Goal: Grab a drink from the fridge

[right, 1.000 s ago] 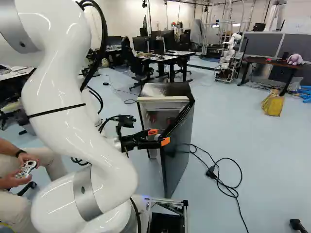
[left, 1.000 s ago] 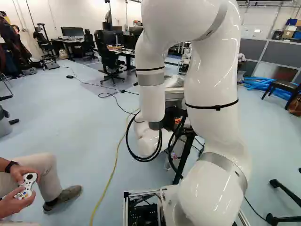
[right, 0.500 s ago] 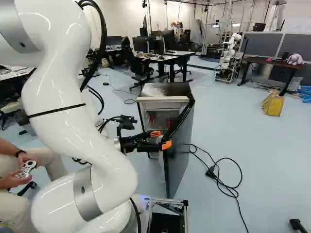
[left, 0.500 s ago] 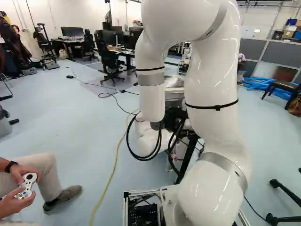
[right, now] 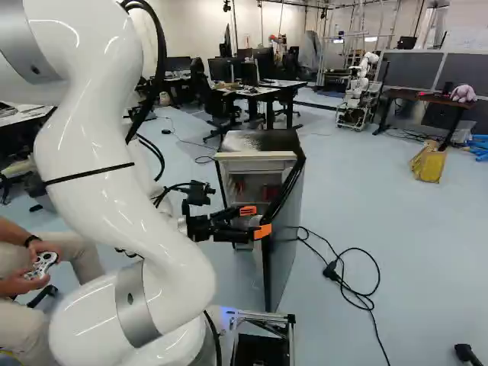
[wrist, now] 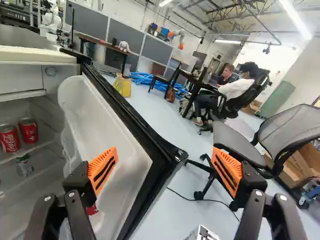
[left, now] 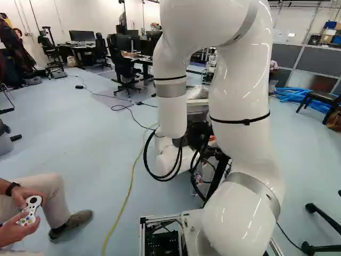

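In the right base view my gripper (right: 255, 222) is at the free edge of the fridge door (right: 286, 252), which stands ajar on the fridge (right: 263, 142). The wrist view shows the gripper (wrist: 164, 170) wide open: one orange pad (wrist: 102, 169) lies over the door's white inner side, the other (wrist: 226, 171) beyond its black outer edge (wrist: 150, 145). Two red cans (wrist: 9, 138) (wrist: 28, 131) stand on a shelf inside, with a silvery-green can (wrist: 24, 165) lower down. Part of a red item (wrist: 92, 209) shows low by the door, behind a finger.
A mesh chair (wrist: 287, 132) stands beyond the door's outer side. Black cable (right: 343, 278) lies on the floor right of the fridge. A seated person (left: 32, 205) holds a controller left of the base. Another robot (right: 358, 84) stands far back.
The fridge door has swung further open, showing more of the interior. My gripper has moved slightly along with its edge, to the right in the right base view. The base has stayed put.
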Motion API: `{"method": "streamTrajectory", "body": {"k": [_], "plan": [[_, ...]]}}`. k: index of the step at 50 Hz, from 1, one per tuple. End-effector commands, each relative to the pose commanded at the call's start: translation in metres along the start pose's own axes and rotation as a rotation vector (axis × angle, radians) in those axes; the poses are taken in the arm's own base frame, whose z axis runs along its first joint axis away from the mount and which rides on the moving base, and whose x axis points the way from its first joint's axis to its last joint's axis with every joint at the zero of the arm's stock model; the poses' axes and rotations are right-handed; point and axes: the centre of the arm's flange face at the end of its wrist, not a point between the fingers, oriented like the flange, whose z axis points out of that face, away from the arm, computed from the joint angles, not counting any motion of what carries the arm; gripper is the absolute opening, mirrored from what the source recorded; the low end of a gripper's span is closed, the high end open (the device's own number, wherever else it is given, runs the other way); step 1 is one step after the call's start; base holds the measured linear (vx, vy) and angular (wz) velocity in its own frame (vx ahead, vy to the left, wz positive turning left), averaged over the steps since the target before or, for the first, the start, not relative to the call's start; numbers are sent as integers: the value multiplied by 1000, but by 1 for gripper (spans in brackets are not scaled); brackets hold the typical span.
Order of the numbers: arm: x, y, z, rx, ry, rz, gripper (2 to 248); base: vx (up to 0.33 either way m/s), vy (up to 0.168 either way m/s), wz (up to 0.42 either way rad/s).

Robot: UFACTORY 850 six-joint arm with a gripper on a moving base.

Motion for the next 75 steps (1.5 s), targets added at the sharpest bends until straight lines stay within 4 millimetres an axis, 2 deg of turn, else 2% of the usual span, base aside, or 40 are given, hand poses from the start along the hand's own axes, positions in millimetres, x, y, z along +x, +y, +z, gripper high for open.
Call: {"method": "streamTrajectory", "body": {"k": [41,75], "plan": [[11,-7,20,-162,-45,70,247,0,0,0],[27,-20,54,-341,-110,168,247,0,0,0]]}}
